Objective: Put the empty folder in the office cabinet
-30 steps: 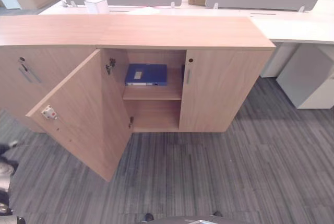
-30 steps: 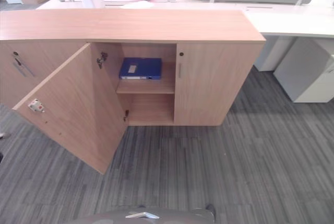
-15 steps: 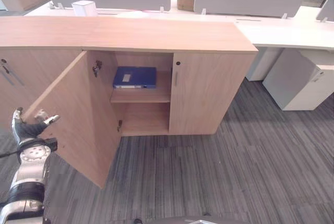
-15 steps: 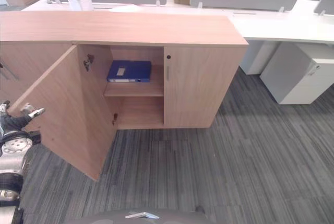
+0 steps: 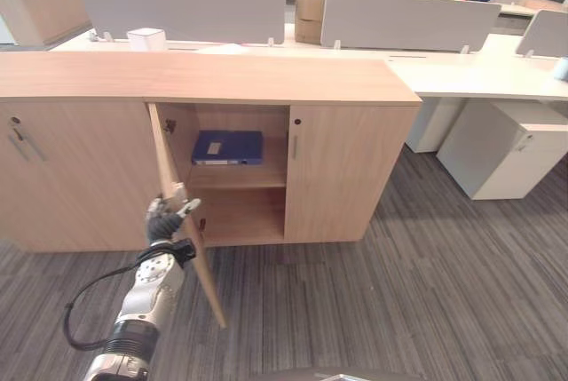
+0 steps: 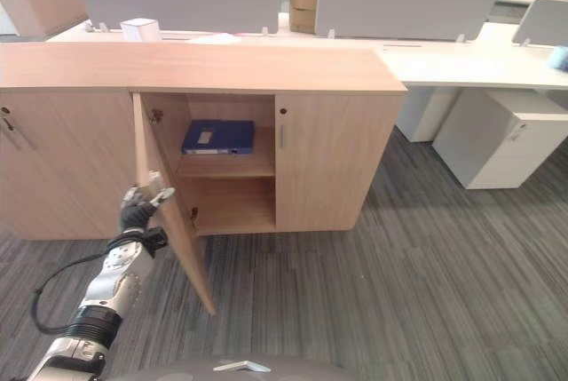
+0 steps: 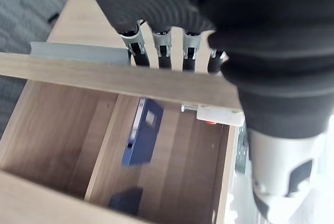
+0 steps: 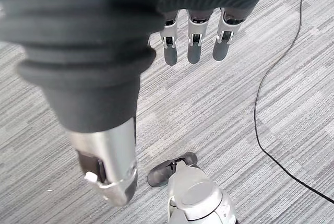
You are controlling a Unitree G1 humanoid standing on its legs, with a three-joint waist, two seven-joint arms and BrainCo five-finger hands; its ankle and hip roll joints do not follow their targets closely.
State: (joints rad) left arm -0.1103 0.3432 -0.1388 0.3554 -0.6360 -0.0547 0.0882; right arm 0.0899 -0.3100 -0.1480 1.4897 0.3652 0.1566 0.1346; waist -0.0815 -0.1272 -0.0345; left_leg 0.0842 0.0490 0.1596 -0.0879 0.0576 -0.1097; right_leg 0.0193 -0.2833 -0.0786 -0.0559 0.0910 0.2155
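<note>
Left hand at the cabinet door, blue folder already on the upper shelf

The left hand (image 5: 167, 219) rests against the open door (image 5: 182, 221) near its free edge, fingers (image 7: 163, 51) straight across it, grasping nothing; the right hand (image 8: 190, 38) hangs relaxed over the carpet, empty; the blue folder (image 5: 228, 146) lies flat on the upper shelf (image 5: 240, 174) of the office cabinet (image 5: 266, 79), long axis across the opening, labelled spine facing out; risk, as I judge it: fingers slipping off the edge or getting caught as the door closes
</note>
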